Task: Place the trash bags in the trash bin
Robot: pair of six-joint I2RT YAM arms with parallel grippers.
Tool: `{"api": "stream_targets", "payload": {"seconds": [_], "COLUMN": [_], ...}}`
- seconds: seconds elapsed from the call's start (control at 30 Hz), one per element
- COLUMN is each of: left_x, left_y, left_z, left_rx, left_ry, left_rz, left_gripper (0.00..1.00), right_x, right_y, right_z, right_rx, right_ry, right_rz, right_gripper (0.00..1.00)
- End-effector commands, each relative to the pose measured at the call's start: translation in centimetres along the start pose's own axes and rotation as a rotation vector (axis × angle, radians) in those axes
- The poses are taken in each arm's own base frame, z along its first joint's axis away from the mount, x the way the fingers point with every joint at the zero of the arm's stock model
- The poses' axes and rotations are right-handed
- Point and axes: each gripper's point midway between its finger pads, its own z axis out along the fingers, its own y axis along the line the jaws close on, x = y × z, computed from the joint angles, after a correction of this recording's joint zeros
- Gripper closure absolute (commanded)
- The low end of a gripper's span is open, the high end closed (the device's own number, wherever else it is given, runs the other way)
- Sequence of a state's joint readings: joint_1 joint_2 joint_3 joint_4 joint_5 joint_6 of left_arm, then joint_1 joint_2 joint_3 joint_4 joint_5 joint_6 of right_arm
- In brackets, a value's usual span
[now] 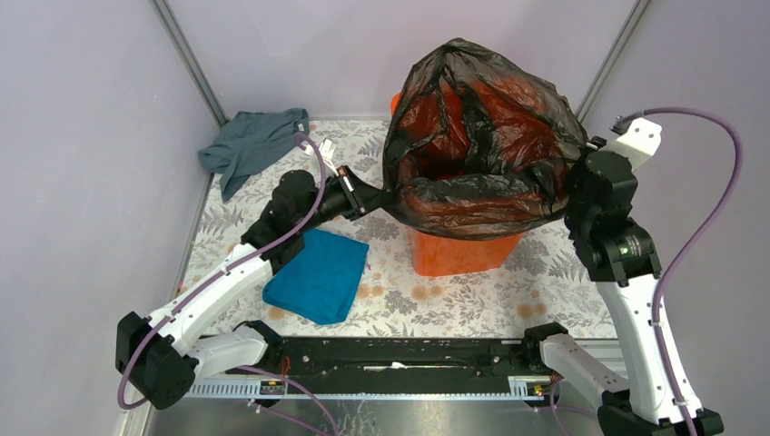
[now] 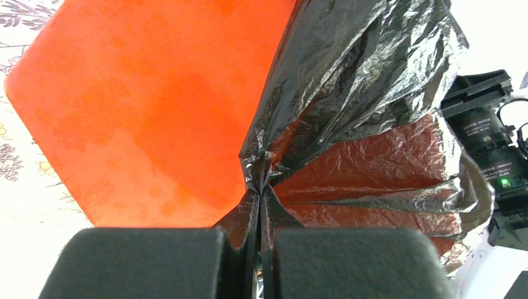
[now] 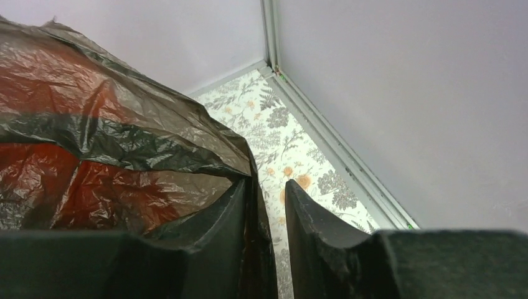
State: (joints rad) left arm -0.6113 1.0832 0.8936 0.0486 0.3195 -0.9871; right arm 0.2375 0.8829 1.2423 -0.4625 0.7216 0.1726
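The trash bag (image 1: 481,136) spans the trash bin (image 1: 459,254) left to right, its left edge clenched in the left gripper (image 2: 260,237), its right edge loose against the parted right gripper (image 3: 266,184).

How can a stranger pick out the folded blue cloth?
Find the large orange square plastic bin on the flowered table. The folded blue fabric cloth lies left of it, nearer the arms. Unlike the crumpled grey cloth behind, it is flat and bright.

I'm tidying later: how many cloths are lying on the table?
2: a grey cloth crumpled in the far left corner, and a blue cloth folded, nearer, left of the trash bin. The trash bag may hide others.
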Motion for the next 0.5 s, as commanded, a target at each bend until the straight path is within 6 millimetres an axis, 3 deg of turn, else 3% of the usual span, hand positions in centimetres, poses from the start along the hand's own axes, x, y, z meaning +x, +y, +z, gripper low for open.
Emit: {"api": "stream_targets", "payload": {"seconds": [0.0, 0.1, 0.23, 0.33, 0.47], "left_x": [-0.9, -1.0, -0.7, -0.8, -1.5], "left_y": [-2.8, -3.4, -4.7, -4.7, -5.7], "left_z": [-0.3, -0.8, -1.3, -1.9, -3.7], "left_rx": [0.102, 0.107, 0.153, 0.126, 0.123], "left_ry": [-0.022, -0.015, 0.009, 0.024, 0.011], "left_rz": [0.023, 0.039, 0.051, 0.076, 0.17], "left_gripper": [1.0, 1.0, 0.99, 0.82, 0.43], "right_x": [-1.9, -2.3, -0.8, -0.1, -0.1], "right_y": [1.4, 0.8, -1.0, -2.1, -1.5], "right_z": [-1.9, -5.2, -8.6, -9.8, -11.1], "right_rx": [-0.094, -0.168, -0.221, -0.227, -0.285], "right_ry": [0.086, 0.185, 0.247, 0.235, 0.216], "right_rz": [0.053, 0.037, 0.036, 0.061, 0.192], "right_gripper": [0.58, 0.41, 0.17, 0.1, 0.23]}}
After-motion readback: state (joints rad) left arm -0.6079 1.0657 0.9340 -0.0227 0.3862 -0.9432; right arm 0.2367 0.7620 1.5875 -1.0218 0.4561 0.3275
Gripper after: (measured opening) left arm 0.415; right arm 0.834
